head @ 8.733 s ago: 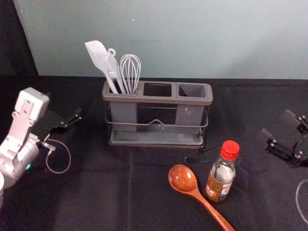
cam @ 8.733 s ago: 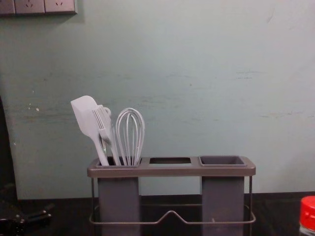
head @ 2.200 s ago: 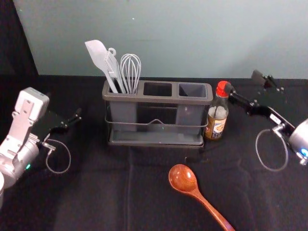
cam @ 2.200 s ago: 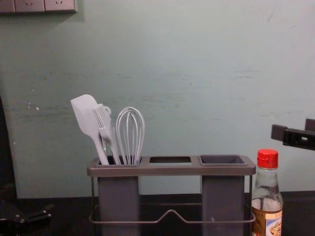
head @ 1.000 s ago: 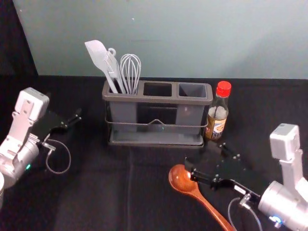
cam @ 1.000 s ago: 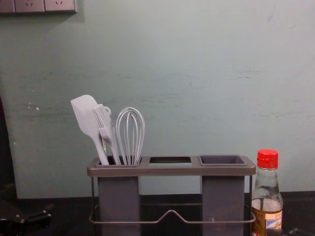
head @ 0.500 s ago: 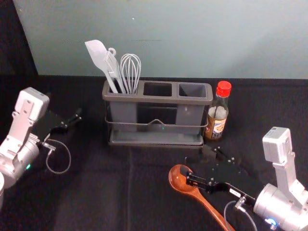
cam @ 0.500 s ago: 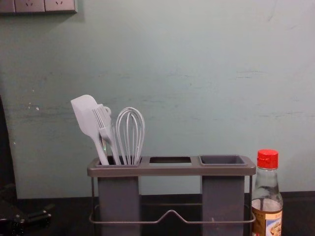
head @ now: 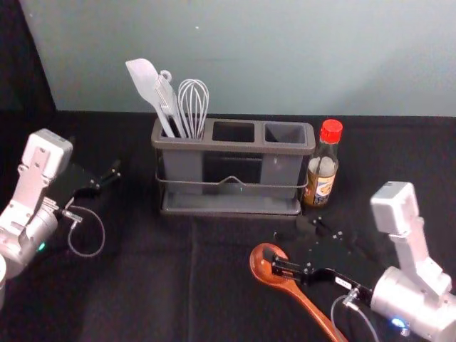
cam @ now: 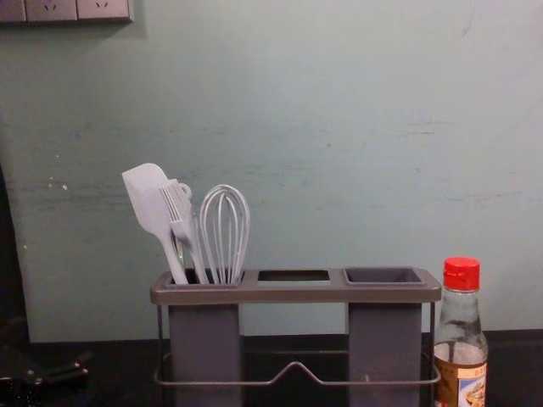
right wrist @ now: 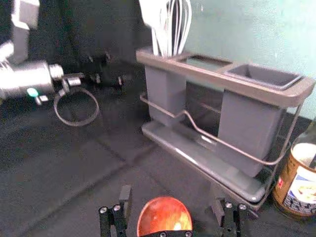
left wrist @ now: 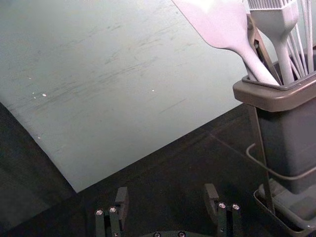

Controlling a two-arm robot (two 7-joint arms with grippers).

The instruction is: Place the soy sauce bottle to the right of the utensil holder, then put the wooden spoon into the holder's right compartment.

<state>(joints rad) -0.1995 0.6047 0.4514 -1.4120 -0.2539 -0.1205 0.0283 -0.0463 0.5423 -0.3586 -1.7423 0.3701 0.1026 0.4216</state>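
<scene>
Wooden spoon [head: 258, 266] lying on the desk [head: 142, 292], near side; my right end effector [head: 286, 238], wide open and empty, is at its bowl. Soy sauce bottle [head: 322, 174] upright just right of the utensil holder [head: 235, 147]. My left end effector [head: 95, 157] is parked at left, wide open, empty.

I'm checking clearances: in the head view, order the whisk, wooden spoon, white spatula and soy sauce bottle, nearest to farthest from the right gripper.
1. Wooden spoon, by the right gripper
2. Soy sauce bottle, right of holder
3. Whisk, left compartment
4. White spatula, same compartment, farther left
</scene>
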